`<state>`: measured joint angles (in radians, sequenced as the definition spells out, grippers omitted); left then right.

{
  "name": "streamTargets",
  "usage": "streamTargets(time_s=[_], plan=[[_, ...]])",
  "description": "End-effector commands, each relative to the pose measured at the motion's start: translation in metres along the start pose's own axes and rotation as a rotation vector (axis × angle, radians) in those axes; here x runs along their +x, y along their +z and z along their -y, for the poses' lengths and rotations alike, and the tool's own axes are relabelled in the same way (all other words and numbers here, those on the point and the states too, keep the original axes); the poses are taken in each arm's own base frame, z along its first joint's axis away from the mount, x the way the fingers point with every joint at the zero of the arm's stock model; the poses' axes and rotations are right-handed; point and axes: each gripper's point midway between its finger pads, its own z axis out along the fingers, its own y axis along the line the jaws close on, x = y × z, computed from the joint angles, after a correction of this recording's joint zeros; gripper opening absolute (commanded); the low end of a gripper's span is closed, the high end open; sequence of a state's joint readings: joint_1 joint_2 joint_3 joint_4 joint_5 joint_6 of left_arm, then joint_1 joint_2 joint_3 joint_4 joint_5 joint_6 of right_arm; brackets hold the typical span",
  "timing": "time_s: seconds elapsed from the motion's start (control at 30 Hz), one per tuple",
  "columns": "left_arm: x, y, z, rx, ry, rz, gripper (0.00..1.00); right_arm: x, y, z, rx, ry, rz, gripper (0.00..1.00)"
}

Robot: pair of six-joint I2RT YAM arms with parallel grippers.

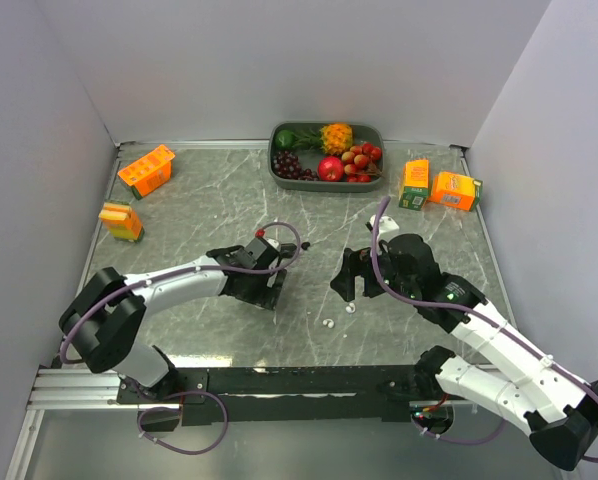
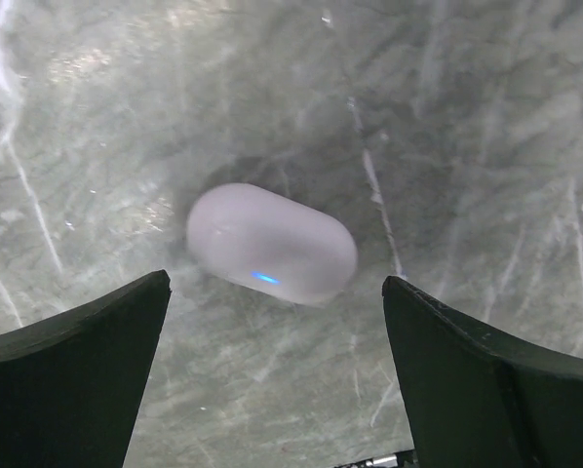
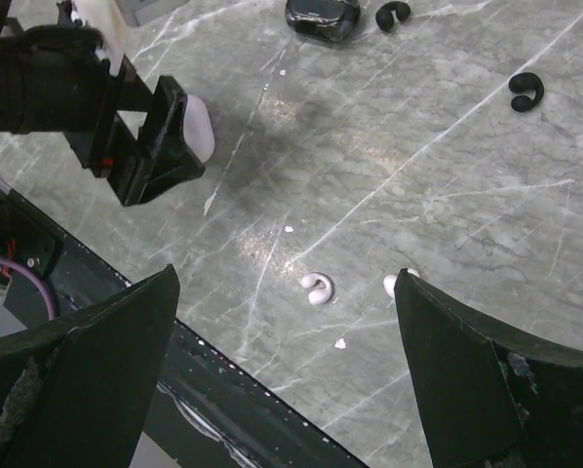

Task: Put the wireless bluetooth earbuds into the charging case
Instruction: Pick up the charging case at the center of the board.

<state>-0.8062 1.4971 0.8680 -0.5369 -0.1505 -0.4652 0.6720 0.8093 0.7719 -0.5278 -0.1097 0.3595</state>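
Observation:
A white pill-shaped charging case (image 2: 272,244) lies shut on the marble table, a blue light on its side. My left gripper (image 2: 277,285) hovers over it, open, with the case just beyond the fingertips and not touched. A white C-shaped earbud (image 3: 317,288) lies between the tips of my open right gripper (image 3: 286,275), well below them. Another white earbud (image 3: 390,284) peeks out beside the right finger. Two black earbuds (image 3: 393,14) (image 3: 525,90) lie farther off by a black case (image 3: 323,18). From above, both white earbuds (image 1: 328,323) (image 1: 350,308) lie in front of the right gripper (image 1: 347,285).
A green tray (image 1: 375,176) of fruit stands at the back. Orange juice boxes sit at the back left (image 1: 146,170) (image 1: 121,221) and back right (image 1: 455,190). The left gripper (image 1: 262,290) and the right one face each other near the table's middle. A black rail (image 1: 299,380) runs along the near edge.

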Motion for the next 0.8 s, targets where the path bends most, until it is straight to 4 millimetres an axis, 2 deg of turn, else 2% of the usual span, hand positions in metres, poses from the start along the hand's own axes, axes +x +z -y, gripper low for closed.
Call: streamTargets(time_s=[0.0, 0.1, 0.47, 0.77], plan=[[-0.015, 0.001, -0.004, -0.003, -0.014, 0.015, 0.96, -0.003, -0.002, -0.006, -0.021, 0.008, 0.021, 0.99], [-0.019, 0.005, -0.006, -0.012, -0.006, 0.009, 0.96, -0.003, -0.002, -0.005, -0.019, 0.005, 0.019, 0.99], [-0.015, 0.013, 0.004, 0.04, 0.0, -0.006, 0.99, -0.004, 0.0, -0.004, -0.008, -0.001, 0.01, 1.0], [-0.021, 0.018, 0.011, 0.057, -0.039, 0.016, 0.87, -0.006, 0.001, -0.004, 0.0, 0.002, 0.003, 0.99]])
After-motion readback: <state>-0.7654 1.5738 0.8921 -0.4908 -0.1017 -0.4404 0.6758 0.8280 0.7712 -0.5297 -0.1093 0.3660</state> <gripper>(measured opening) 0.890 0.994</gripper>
